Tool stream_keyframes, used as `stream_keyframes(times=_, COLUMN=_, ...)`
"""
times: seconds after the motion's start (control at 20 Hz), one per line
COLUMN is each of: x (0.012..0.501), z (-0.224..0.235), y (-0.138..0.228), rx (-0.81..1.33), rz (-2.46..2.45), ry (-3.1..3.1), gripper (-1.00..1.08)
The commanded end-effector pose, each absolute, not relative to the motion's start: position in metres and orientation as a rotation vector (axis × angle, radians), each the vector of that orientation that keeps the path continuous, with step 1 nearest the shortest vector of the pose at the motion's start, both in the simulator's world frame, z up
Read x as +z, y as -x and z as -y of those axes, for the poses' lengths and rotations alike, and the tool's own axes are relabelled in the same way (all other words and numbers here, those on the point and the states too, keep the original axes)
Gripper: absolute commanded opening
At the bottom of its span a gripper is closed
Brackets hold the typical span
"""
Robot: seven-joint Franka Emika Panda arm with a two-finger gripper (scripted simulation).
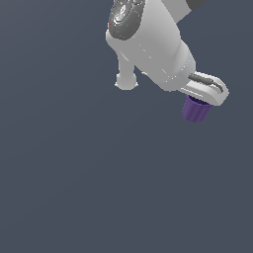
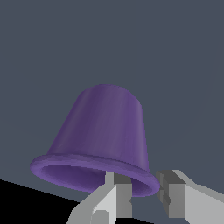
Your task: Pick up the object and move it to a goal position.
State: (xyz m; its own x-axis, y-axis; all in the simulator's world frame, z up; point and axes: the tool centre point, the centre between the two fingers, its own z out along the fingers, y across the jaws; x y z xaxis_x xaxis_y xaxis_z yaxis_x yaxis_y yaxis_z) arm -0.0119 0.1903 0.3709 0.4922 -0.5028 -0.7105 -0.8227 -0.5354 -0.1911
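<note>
Exterior view: purple cup hangs under gripper, toward the exterior view's right, apparently lifted for carrying to the goal; plain grey floor around, nothing obstructing. Wrist view: fingers clamp the cup's flared rim, one inside, one outside; no goal marker seen

Nothing is standing near the cup; bare table is lying open on every side of it.
</note>
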Motion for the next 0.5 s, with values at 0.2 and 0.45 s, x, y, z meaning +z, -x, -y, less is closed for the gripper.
stream_keyframes(times=0.2, x=0.3886, z=-0.2064, y=0.0077, rx=0.815, rz=-1.091, ry=2.221, gripper=-1.0)
stream_keyframes(times=0.45, x=0.3879, z=-0.2059, y=0.0069, rx=0.814, rz=-1.092, ry=2.222, gripper=-1.0)
